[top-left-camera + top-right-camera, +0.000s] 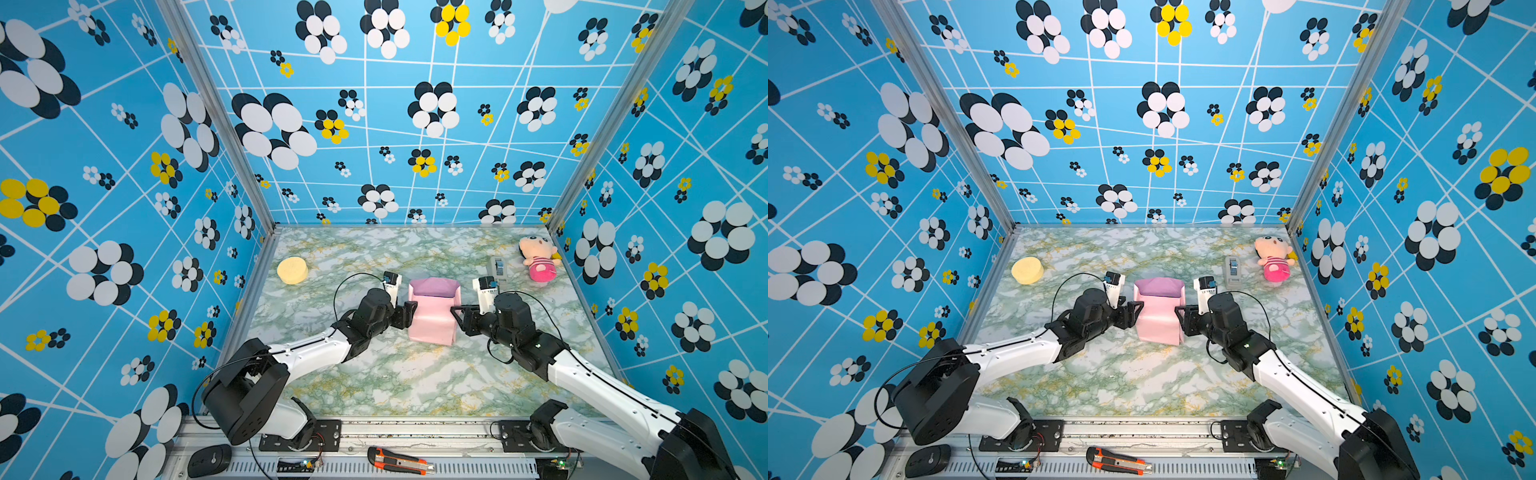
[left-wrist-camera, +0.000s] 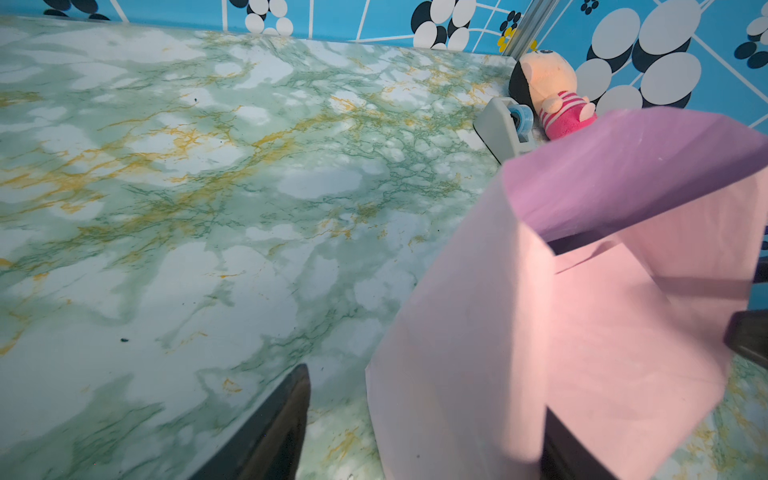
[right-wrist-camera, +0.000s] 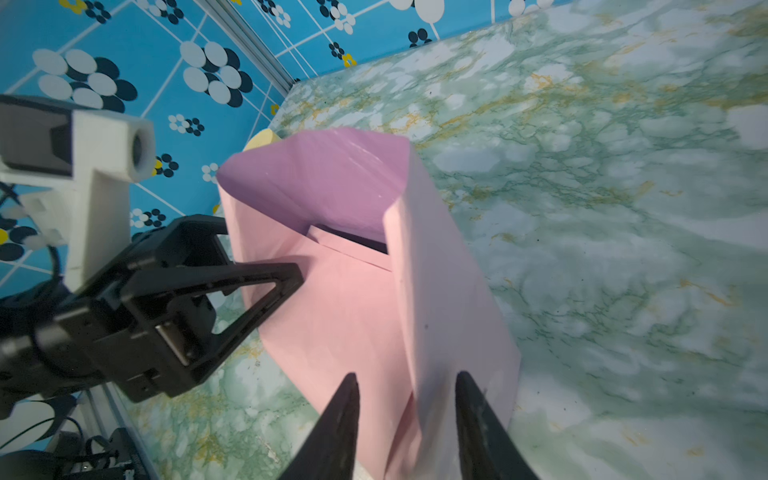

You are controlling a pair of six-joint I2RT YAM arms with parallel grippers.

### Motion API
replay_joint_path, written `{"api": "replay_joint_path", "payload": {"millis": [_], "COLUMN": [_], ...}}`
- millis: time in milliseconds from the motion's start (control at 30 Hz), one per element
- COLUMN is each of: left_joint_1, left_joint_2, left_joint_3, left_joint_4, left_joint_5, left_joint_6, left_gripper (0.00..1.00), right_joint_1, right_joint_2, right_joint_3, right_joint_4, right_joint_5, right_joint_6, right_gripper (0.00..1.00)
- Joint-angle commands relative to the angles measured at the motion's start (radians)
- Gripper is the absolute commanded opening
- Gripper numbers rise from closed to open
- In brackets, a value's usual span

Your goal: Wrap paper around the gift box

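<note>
The paper [image 1: 432,322] sat as a boxy parcel near the middle of the marbled tabletop [image 1: 374,386], its pale pink side outward. Its sides were folded up and over the top, one flap overlapping the other along a creased edge. The far end stood unsealed, and a loose flap rose there and showed the lilac inner face. The gift box [image 3: 359,241] was almost wholly covered. Only a dark sliver of it showed in the gap beneath that lilac flap, visible in both wrist views.
</note>
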Motion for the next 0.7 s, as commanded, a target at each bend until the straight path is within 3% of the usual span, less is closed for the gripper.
{"api": "replay_joint_path", "payload": {"millis": [0, 200, 300, 500, 667], "left_joint_1": [-0.007, -0.008, -0.009, -0.013, -0.02], "left_joint_2": [-0.008, -0.005, -0.002, 0.015, 0.026], "left_joint_3": [0.004, 0.007, 0.005, 0.009, 0.015], "left_joint_4": [-0.095, -0.092, -0.086, -0.083, -0.078], "left_joint_5": [-0.02, -0.017, -0.019, -0.017, -0.015], "left_joint_6": [0.026, 0.025, 0.023, 0.021, 0.016], "left_gripper": [0.71, 0.71, 0.71, 0.71, 0.71], "right_joint_1": [-0.031, -0.166, -0.209, -0.208, -0.146], "right_joint_2": [-0.087, -0.191, -0.193, -0.071, 0.011], "right_joint_3": [-0.031, -0.095, -0.097, -0.033, 0.004], "right_joint_4": [0.057, 0.078, 0.024, -0.048, -0.026], "right_joint_5": [-0.055, -0.125, -0.064, -0.065, -0.028], "right_joint_6": [0.031, 0.123, 0.185, 0.172, 0.142], "right_gripper": [0.46, 0.48, 0.48, 0.39, 0.37]}}
